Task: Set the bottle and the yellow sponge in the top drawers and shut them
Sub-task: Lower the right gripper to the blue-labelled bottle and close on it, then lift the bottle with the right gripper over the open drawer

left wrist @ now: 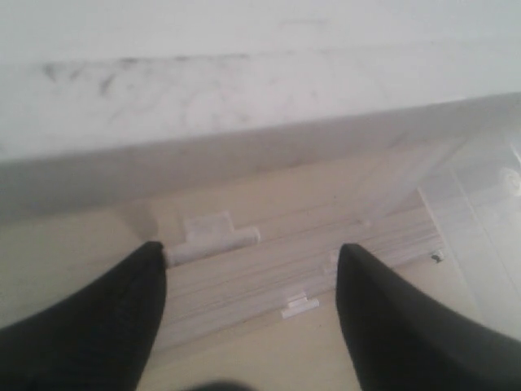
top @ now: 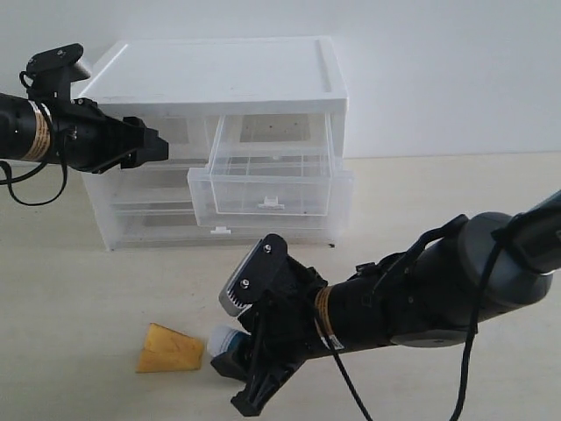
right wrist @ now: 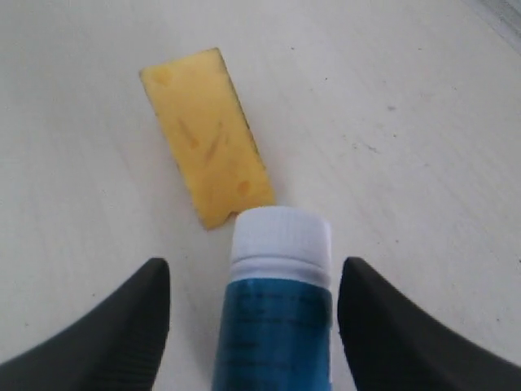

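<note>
Bottle lies on its side on the table in front of the cabinet, between the fingers of the right gripper: jaws spread wide, a gap on each side, nothing pinched. Yellow sponge also in front of the cabinet, one corner just beside the bottle's white cap. Left gripper spread too, at the cabinet front, one fingertip beside a pull tab. Count: one bottle, one sponge, one cabinet, one top drawer pulled out. Table pale beige; wall behind the cabinet white.
</note>
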`<state>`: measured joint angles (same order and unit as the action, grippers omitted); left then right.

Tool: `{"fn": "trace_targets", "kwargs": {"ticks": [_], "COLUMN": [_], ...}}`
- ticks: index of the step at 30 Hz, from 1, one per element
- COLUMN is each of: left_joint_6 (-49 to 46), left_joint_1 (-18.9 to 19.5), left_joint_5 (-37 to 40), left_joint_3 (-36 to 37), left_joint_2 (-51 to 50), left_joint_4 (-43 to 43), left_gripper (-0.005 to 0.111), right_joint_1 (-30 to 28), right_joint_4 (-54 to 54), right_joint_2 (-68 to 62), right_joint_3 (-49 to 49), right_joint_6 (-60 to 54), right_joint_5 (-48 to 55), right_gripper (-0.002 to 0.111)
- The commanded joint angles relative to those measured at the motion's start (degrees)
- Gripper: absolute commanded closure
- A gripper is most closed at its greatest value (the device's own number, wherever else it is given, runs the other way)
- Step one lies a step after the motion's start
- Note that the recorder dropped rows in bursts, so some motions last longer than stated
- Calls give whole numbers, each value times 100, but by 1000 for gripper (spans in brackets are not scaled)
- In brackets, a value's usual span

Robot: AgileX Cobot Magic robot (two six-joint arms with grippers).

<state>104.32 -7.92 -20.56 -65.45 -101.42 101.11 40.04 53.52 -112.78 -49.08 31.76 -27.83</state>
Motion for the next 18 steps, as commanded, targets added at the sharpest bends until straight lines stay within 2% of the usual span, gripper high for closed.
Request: {"fn": "trace_targets", "kwargs": {"ticks": [1, 5, 9, 14, 16, 18], "left_joint_6": [-91, -91, -91, -66, -66, -66], "left_joint_1": [2, 2, 2, 2, 2, 2], "left_joint_5": [187, 187, 155, 154, 154, 154], "left_joint_3": [-160, -160, -160, -160, -160, -160], "left_joint_2": [-19, -19, -19, -19, -19, -19], "left_joint_4": [-117, -117, -117, -117, -117, -117], "left_gripper": [48, 48, 48, 48, 48, 48], "right_joint_1": [19, 57, 57, 57, 57, 57], "right_joint_4": [-56, -56, -71, -85, -23, 194], "right_joint_2": [8, 8, 8, 8, 8, 8], "right_joint_3": [-26, -26, -26, -26, -26, -26], "right_joint_6": [45, 210, 275, 543, 612, 763], "right_joint_5": [732, 672, 644, 848, 1035, 1093], "right_gripper": [54, 54, 64, 66, 80, 88]}}
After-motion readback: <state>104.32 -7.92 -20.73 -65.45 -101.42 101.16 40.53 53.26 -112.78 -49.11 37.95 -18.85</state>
